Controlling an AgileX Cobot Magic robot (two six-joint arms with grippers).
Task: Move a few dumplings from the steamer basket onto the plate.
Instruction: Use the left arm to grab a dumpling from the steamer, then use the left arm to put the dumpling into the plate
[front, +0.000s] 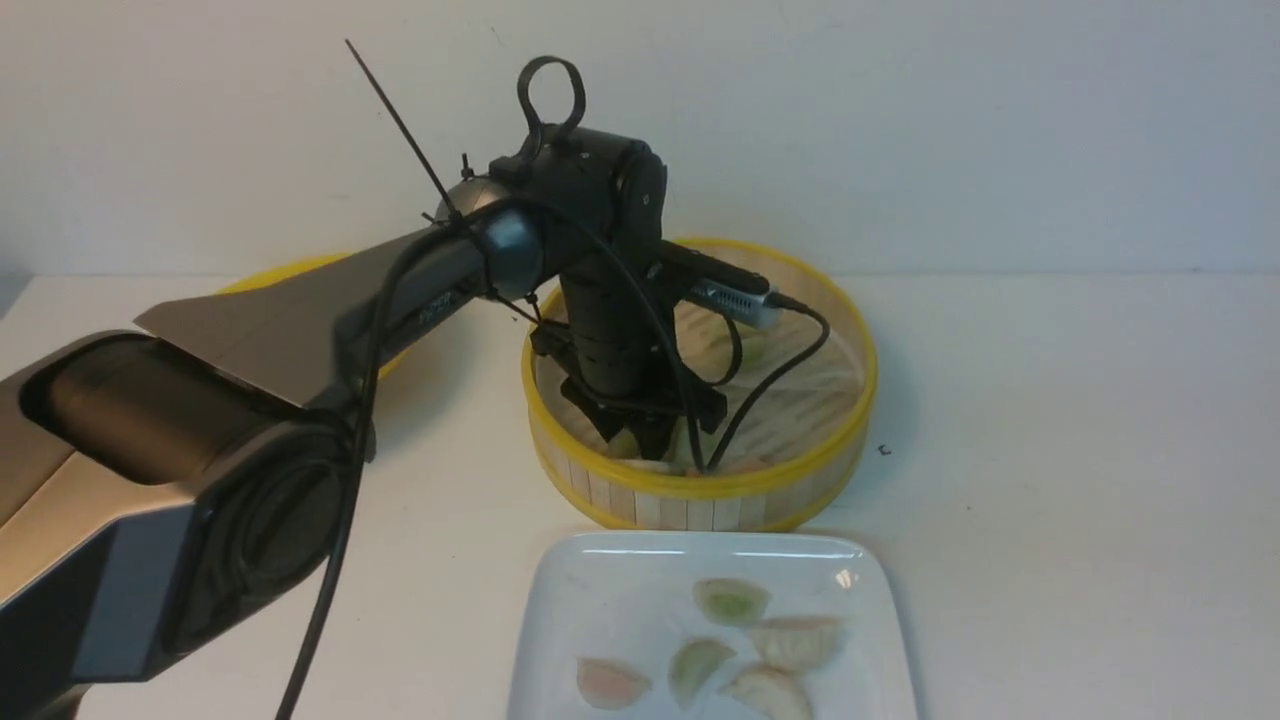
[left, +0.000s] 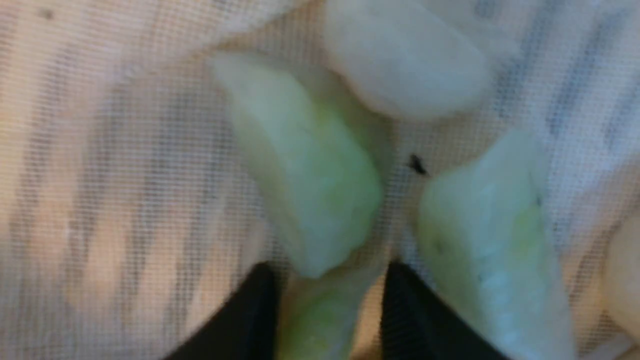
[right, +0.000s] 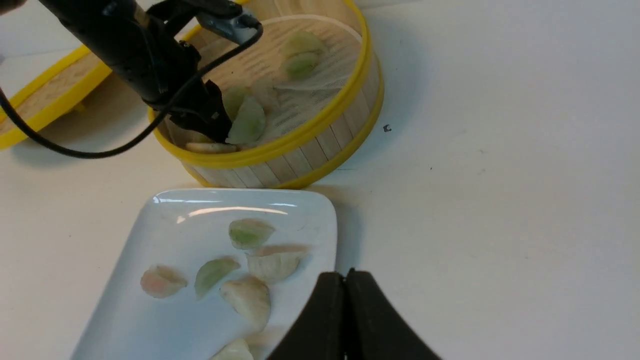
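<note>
I am holding my left pincer (front: 648, 443) down in the steamer basket (front: 700, 488), jaws spread astride a pale green dumpling (left: 310, 190) meant for the plate (front: 600, 590), my right pincer (right: 346, 276) idling pressed together beside that plate

Tabletop (front: 1050, 450) was plain white, matte, w/ a pale wall behind. Sat directly on it: steamer basket (front: 700, 488) approx. mid-table; white sq. plate (front: 600, 590) just in front of it, near edge out of view; yellow-rimmed lid (front: 290, 272) back left, mostly hidden; tiny dark speck (front: 884, 450) right of the basket.
</note>
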